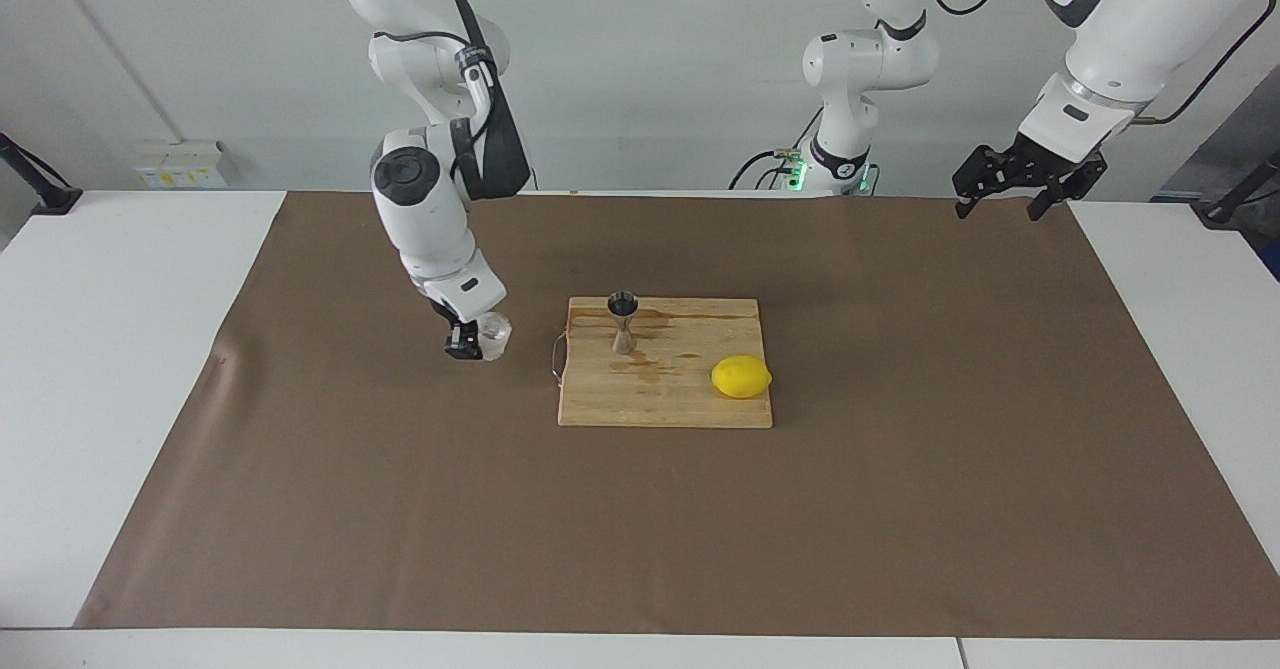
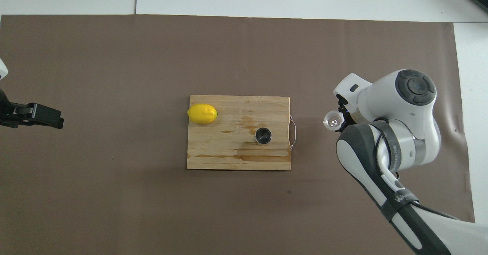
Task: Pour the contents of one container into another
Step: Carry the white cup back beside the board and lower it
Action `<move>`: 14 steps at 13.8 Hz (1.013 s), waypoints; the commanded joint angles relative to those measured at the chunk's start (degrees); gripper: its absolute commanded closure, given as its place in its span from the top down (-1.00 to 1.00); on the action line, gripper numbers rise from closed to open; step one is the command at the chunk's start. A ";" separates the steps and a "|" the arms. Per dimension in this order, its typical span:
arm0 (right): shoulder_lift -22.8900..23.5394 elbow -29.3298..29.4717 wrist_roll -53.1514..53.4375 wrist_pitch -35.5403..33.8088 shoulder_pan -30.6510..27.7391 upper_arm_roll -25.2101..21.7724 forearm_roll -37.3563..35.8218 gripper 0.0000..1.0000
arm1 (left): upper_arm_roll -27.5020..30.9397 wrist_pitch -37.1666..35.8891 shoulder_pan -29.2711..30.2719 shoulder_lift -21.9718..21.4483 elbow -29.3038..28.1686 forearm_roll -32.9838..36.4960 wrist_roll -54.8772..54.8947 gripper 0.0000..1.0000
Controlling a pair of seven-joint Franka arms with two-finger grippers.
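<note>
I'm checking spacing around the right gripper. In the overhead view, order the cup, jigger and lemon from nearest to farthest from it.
From the right gripper, over the mat toward the right arm's end:
1. Cup: in its grip, beside the board.
2. Jigger: upright on the board, toward the right arm's end.
3. Lemon: at the board's corner toward the left arm's end.

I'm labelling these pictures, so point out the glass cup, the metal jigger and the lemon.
glass cup (image 2: 332, 120): overhead view, on its open mouth.
metal jigger (image 1: 623, 322): facing view, on its narrow waist.
lemon (image 1: 741, 377): facing view, on the middle of its yellow skin.
</note>
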 commanded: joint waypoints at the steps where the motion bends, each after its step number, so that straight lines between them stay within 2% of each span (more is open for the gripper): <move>1: -1.64 -5.05 -7.09 4.12 -4.04 0.85 4.66 -1.00 | -0.15 -0.74 0.46 -0.93 -0.35 0.34 0.46 1.00; 7: 0.20 -8.58 -16.77 8.96 -8.71 0.85 9.86 -1.00 | -0.15 -0.74 0.46 -0.93 -0.35 0.34 0.46 1.00; 10: 1.78 -9.11 -20.38 10.72 -9.50 0.85 11.88 -0.86 | -0.15 -0.74 0.46 -0.93 -0.35 0.34 0.46 1.00; 11: 1.96 -9.19 -20.65 10.72 -9.51 0.85 11.98 -0.73 | -0.15 -0.74 0.46 -0.93 -0.35 0.34 0.46 1.00; 12: 1.96 -9.11 -20.65 10.72 -9.51 0.85 11.98 -0.48 | -0.15 -0.74 0.46 -0.93 -0.35 0.34 0.46 1.00; 13: 1.96 -9.11 -20.22 10.72 -9.51 0.85 11.98 0.01 | -0.15 -0.74 0.46 -0.93 -0.35 0.34 0.46 1.00; 14: 1.96 -9.02 -20.21 10.72 -9.42 0.85 11.98 0.99 | -0.15 -0.74 0.46 -0.93 -0.35 0.34 0.46 1.00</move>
